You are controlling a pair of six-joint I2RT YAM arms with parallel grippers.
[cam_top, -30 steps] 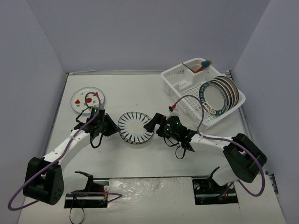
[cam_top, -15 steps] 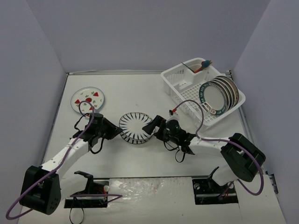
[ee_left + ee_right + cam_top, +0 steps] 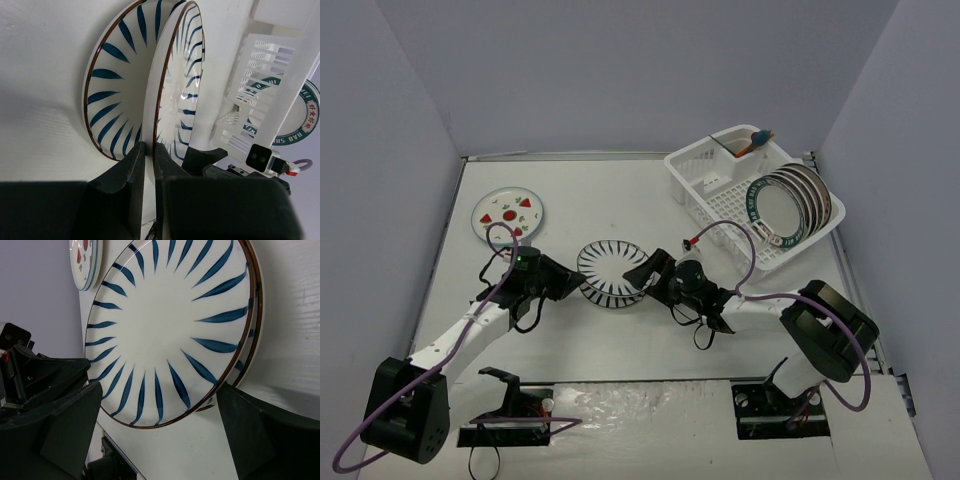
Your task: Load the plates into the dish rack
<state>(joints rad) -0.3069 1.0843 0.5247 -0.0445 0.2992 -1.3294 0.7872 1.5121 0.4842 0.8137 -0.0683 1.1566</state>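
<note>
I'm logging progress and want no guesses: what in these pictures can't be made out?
Dish rack, top view: the green-rimmed plate in front hides the faces of the plates behind it.
Utensil cup, top view: its contents are too small to identify.
Strawberry plate, right wrist view: mostly cut off by the top edge.

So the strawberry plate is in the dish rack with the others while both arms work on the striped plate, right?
No. In the top view the strawberry plate lies flat on the table, far left, outside the dish rack. The rest, about the striped plate, holds.
</note>
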